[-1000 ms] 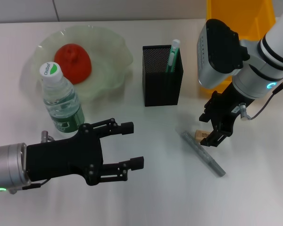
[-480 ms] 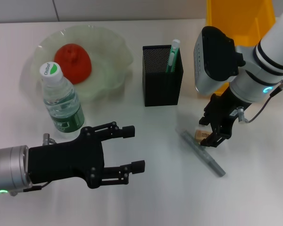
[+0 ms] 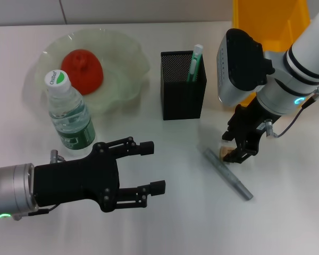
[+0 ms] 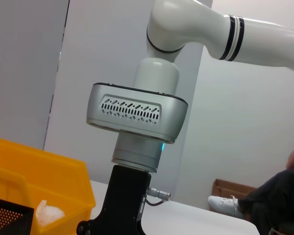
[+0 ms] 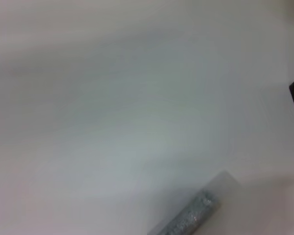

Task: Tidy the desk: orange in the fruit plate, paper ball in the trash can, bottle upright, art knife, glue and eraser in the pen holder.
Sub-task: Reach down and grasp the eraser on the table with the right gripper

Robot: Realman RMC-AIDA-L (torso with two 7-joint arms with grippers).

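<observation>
The orange [image 3: 82,70] lies in the pale green fruit plate [image 3: 128,64]. In front of the plate the bottle [image 3: 69,114] stands upright. The black mesh pen holder [image 3: 182,87] holds the green-and-white glue [image 3: 194,62]. A grey art knife [image 3: 228,173] [image 5: 186,221] lies on the table, and the tan eraser [image 3: 224,154] sits by its far end. My right gripper [image 3: 238,147] hangs open right over the eraser and hides part of it. My left gripper [image 3: 154,166] is open and empty, low at the front left. The paper ball [image 4: 48,213] rests in the yellow trash can [image 3: 268,21] [image 4: 44,178].
The white table [image 3: 165,223] stretches around the items. The bottle stands just behind my left gripper. The right arm's grey wrist housing [image 3: 239,66] looms between the pen holder and the trash can.
My right gripper has shifted slightly left, closer over the eraser, which now shows less. The left gripper has drifted a little forward and right.
</observation>
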